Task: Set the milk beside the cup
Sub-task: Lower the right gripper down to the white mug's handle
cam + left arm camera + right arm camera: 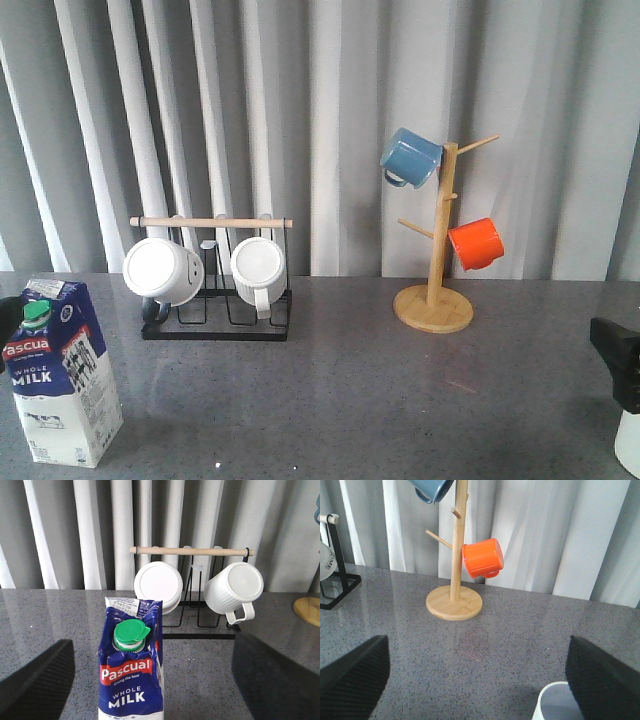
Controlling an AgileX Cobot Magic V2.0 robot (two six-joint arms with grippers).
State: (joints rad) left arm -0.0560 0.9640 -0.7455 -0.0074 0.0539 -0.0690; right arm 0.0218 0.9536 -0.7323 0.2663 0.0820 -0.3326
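The milk [62, 372], a blue-and-white carton with a green cap, stands upright at the table's front left. In the left wrist view the milk [131, 667] sits between the wide-apart fingers of my left gripper [152, 680], touching neither; the gripper is open. A white cup [630, 442] stands on the table at the front right, with only part of it in view. My right gripper [477, 680] hangs open over bare table, and the cup's rim [559, 702] shows just inside one of its fingers [605, 680]. The cup's side is partly hidden.
A black wire rack [215, 328] with a wooden bar holds two white mugs [163, 270] [260, 270] at the back left. A wooden mug tree [435, 300] at the back right carries a blue mug [410, 158] and an orange mug [476, 243]. Curtains close off the back.
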